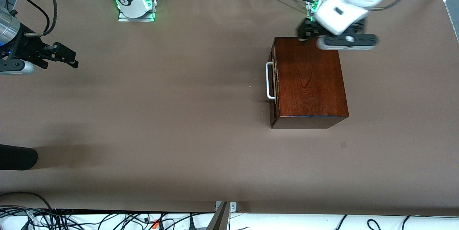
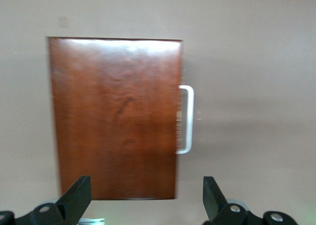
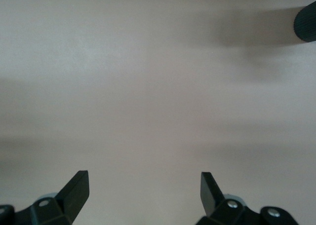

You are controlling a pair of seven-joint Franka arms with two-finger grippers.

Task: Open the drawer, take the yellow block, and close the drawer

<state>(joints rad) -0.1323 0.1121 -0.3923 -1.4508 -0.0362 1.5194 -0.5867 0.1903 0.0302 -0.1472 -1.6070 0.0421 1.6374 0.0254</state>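
The drawer [image 1: 273, 83] of the dark reddish-brown polished wooden box [image 1: 310, 79] was pushed fully in, its front flush with the box. The box stood on the brown table [image 1: 179, 115] toward the left arm's end, at about three o'clock from the table's middle in the front view. The drawer front faced nine o'clock, toward the right arm's end, and carried a white U-shaped bar handle [image 1: 269, 80] standing clear of the wood. The yellow block could not be seen in any view.

The left gripper [image 1: 304, 36] hung over the box's twelve o'clock edge, the end nearest the robots' bases. Its fingers [image 2: 76, 198] were spread wide and held nothing; the left wrist view looked straight down on the box's glossy top with the handle beside it.

The right gripper [image 1: 66, 58] waited over bare table at the right arm's end, around nine o'clock and well apart from the box. Its fingers [image 3: 76, 190] were also spread wide with nothing between them.

A black rounded object [image 1: 18, 157] lay at the table's edge near eight o'clock.
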